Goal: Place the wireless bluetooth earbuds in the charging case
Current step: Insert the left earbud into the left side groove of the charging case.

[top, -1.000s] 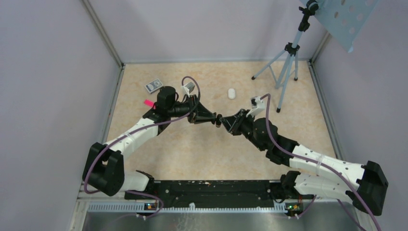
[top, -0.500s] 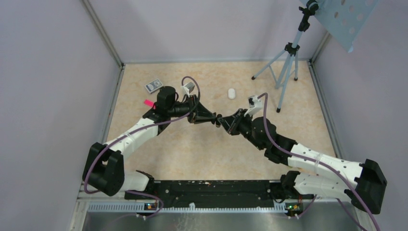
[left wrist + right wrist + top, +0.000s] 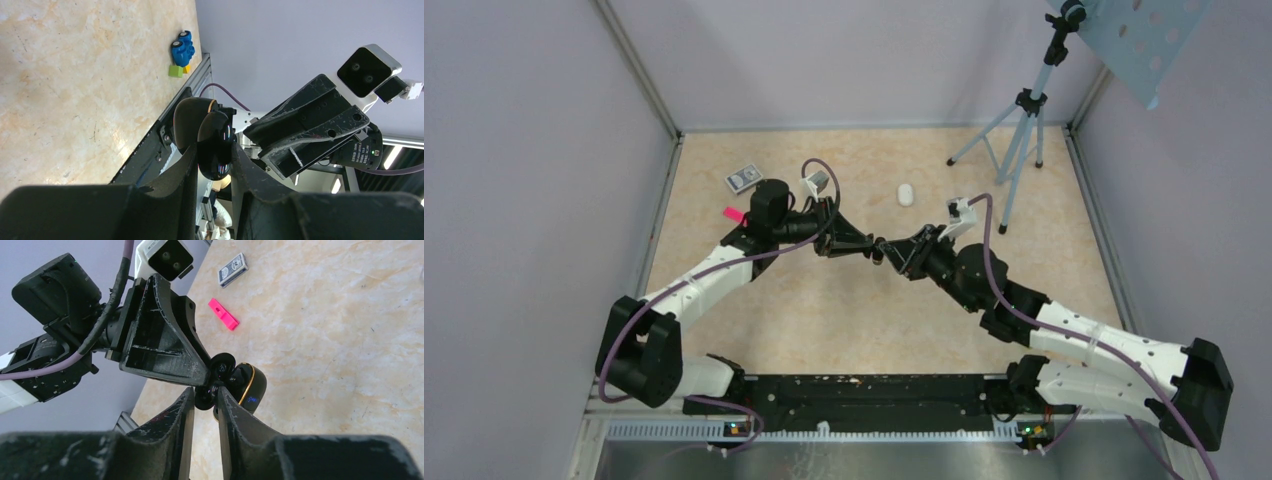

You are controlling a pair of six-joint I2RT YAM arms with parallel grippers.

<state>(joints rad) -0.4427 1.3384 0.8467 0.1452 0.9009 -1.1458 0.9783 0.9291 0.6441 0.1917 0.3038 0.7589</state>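
My left gripper (image 3: pixel 872 246) is shut on a glossy black charging case (image 3: pixel 214 150) with a gold rim and holds it in the air over the middle of the table. In the right wrist view the case (image 3: pixel 248 383) is open and shows a blue light. My right gripper (image 3: pixel 888 251) meets it tip to tip and is opening slightly around a small black earbud (image 3: pixel 204 398), pressed at the case's opening. The left gripper (image 3: pixel 212 152) and the right gripper (image 3: pixel 205 391) each show in their own wrist view. A small white oval object (image 3: pixel 905 194) lies on the table behind them.
A card deck (image 3: pixel 744 178) and a pink piece (image 3: pixel 734 214) lie at the back left. A tripod (image 3: pixel 1016 135) stands at the back right. Blue and green toy blocks (image 3: pixel 181 50) sit by the table's edge. Grey walls close in three sides.
My right wrist has wobbled slightly left and then back right. Both grippers stay joined at the case. The left arm has not moved.
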